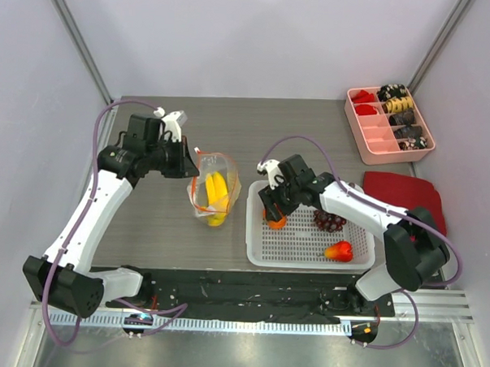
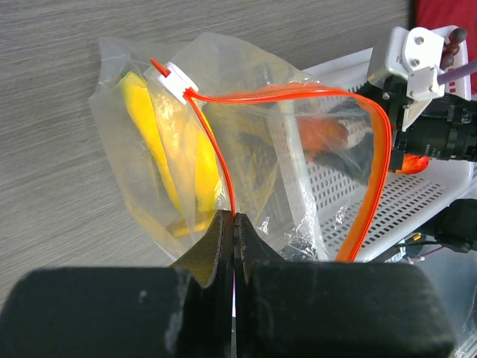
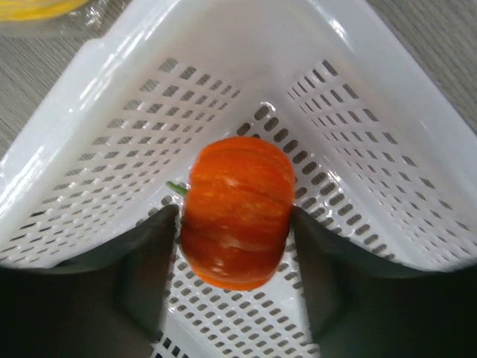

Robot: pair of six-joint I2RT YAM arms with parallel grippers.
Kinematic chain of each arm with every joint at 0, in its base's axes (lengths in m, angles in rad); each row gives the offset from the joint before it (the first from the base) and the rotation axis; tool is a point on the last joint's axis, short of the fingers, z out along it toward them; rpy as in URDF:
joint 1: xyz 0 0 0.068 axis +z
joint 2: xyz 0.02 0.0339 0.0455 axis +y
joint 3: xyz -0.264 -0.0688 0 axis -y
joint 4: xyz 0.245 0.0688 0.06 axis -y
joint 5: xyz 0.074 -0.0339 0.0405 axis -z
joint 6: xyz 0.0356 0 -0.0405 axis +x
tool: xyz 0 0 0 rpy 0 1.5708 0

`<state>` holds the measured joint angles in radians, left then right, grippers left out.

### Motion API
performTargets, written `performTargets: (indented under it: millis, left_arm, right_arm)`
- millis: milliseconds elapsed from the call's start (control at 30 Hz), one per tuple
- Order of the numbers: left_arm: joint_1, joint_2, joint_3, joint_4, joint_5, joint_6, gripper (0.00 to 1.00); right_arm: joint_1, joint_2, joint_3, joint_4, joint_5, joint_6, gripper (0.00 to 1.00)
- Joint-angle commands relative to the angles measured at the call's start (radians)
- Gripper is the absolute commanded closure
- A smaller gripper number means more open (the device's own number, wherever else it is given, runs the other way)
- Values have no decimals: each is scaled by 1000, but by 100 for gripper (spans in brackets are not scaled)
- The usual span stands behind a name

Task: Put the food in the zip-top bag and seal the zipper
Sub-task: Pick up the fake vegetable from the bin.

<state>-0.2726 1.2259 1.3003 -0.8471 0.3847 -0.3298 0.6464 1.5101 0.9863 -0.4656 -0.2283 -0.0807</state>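
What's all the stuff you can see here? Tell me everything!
basket: one, white, middle of the table
bag: one, clear, left of the basket
bananas: one bunch, yellow, inside the bag
pumpkin: one, orange, basket corner
grapes: one cluster, dark purple, in the basket
small fruit: one, red-orange, in the basket
snack tray: one, pink, far right corner
cloth: one, red, right of the basket
left claw: black, pinching the bag's edge
right claw: black, gripping the pumpkin

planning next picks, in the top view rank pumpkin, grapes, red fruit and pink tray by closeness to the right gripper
1. pumpkin, held in the right gripper, basket's left end
2. grape cluster, mid basket
3. red-orange fruit, basket's near right
4. pink tray, far right corner
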Motion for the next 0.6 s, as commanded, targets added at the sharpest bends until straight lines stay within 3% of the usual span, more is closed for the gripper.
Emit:
performTargets:
  millis: [0, 67, 200, 400, 567]
  left_arm:
    - [6, -25, -6, 34, 3, -3, 100]
    - [7, -22, -3, 33, 8, -5, 100]
    - [6, -17, 19, 25, 11, -2, 100]
    - [7, -17, 33, 32, 59, -11, 100]
    - [7, -16, 36, 42, 57, -21, 100]
  right_arm:
    - [-1, -44, 44, -40, 23, -36, 54]
    - [-13, -56, 83, -103, 18, -53, 72]
    - [-94, -112, 196, -202, -44, -31, 94]
    - [-156, -175, 460, -199, -222, 71, 99]
    - [-111, -94, 676, -105, -304, 159, 99]
